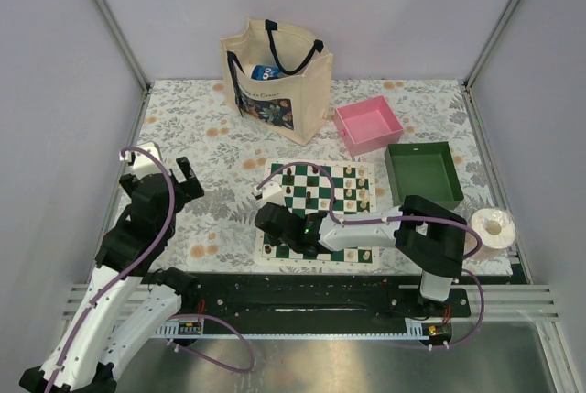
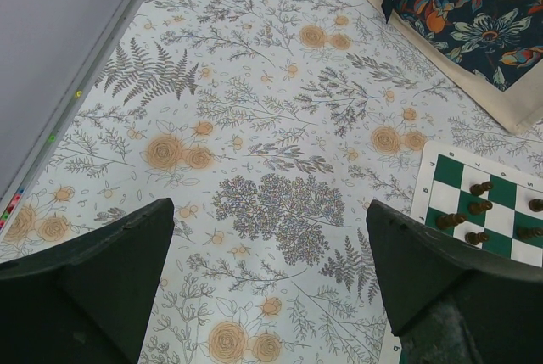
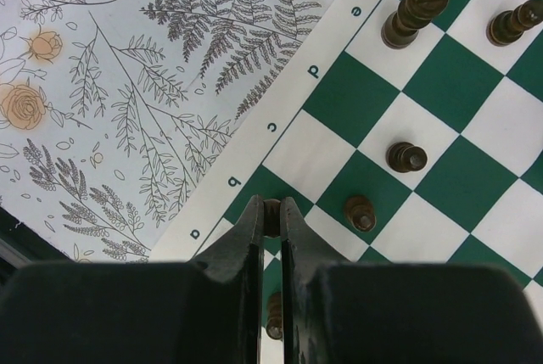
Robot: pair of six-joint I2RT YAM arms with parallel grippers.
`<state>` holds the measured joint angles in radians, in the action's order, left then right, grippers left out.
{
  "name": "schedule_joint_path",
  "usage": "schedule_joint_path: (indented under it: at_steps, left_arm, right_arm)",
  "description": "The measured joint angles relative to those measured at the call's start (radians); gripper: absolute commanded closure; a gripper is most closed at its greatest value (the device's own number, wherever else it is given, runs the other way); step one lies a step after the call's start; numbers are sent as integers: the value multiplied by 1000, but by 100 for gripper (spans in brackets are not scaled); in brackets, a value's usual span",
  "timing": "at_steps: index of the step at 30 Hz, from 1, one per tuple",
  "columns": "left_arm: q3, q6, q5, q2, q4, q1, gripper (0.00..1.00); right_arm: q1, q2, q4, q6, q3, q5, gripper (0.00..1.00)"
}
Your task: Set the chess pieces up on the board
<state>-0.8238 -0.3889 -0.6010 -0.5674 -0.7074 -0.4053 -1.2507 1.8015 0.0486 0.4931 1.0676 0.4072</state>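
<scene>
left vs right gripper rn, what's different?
Left gripper is open and empty; right gripper is shut on a dark chess piece. Left gripper hangs over the floral tablecloth, off the board; right gripper is over the board's lettered edge. Both point downward.

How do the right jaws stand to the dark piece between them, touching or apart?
Touching. The right wrist view shows the right gripper shut on the dark chess piece, jaws against both its sides.

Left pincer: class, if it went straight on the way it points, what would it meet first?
Probably the floral tablecloth, left of the board; the open left pincer aims at bare cloth, though depth is unclear.
</scene>
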Motion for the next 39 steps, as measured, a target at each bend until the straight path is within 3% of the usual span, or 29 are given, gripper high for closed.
schedule_joint_path:
  at_steps: [39]
  left_arm:
    - [0,0,68,-11,7,34,1]
  right_arm:
    - [-10,27,-38,5,3,-6,85]
